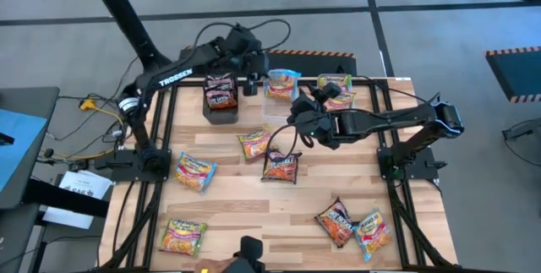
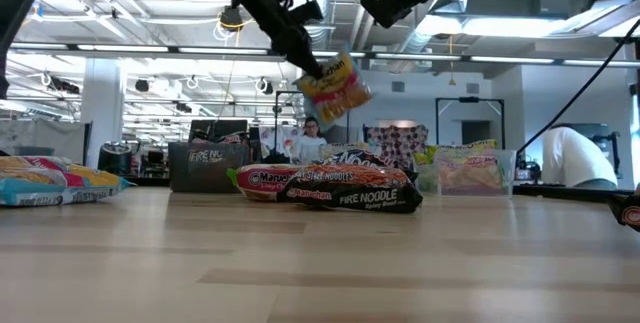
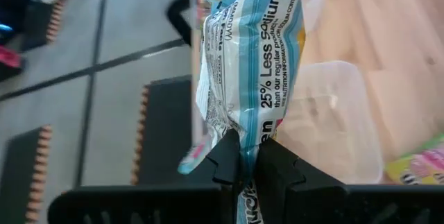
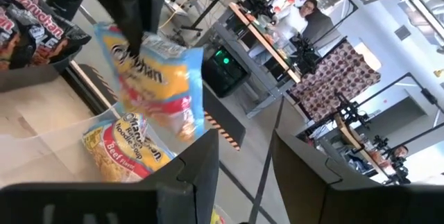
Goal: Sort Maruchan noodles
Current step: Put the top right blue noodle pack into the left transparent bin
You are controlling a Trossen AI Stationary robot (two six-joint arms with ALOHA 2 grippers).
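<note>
Jaws of the left gripper (image 3: 248, 156) pinch a blue-edged noodle packet (image 3: 250, 50) by its edge above the clear tub (image 1: 281, 94), apparently for sorting; right gripper (image 4: 239, 158) waits nearby, jaws apart.

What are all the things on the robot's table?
Blue-edged noodle packet: one, in the air above the clear tub, which has another inside.
Loose dark packets: two, middle and near right.
Loose yellow or green-edged packets: two, left and middle.
Loose blue-edged packets: two, left and near right.
Black box: one, far left, dark packet inside.
Second clear tub: one, far right, green-edged packets inside; count unclear.
Table: one, light wood.
Left end effector: black, shut on the blue-edged noodle packet.
Right end effector: black, open, empty, mid-table.
</note>
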